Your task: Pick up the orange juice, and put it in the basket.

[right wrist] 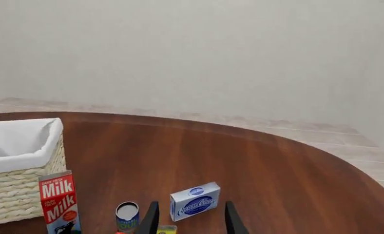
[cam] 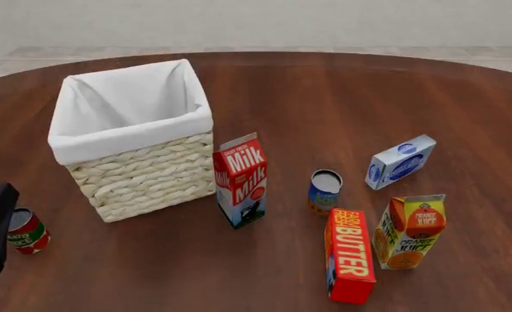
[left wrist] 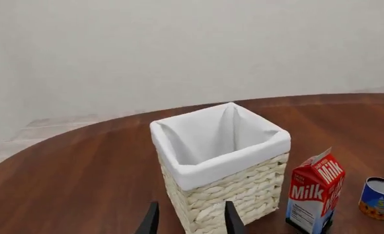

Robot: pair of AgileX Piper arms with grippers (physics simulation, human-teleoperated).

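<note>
**A:** Dark round wooden table against a pale wall. Where's the orange juice?

**B:** The orange juice carton stands upright, ahead of and just below the right tool; only its yellow top peeks between that tool's fingers in the right wrist view. Those fingers stand apart, gripping nothing.

**A:** What's around it?

**B:** The BUTTER box lies just beside it, toward the left arm. A blue-labelled can and a blue-and-white box sit farther ahead of the right tool. The Milk carton stands nearer the basket.

**A:** And the left tool?

**B:** Fingers apart, empty, facing the basket's woven wall. A red can sits right by that arm in the front view.

**A:** Risks?

**B:** I'd judge the butter box is the main one: a descending finger could strike it or nudge the carton over. Carrying toward the basket, the load could clip the Milk carton or catch the cloth rim if held too low.
</note>
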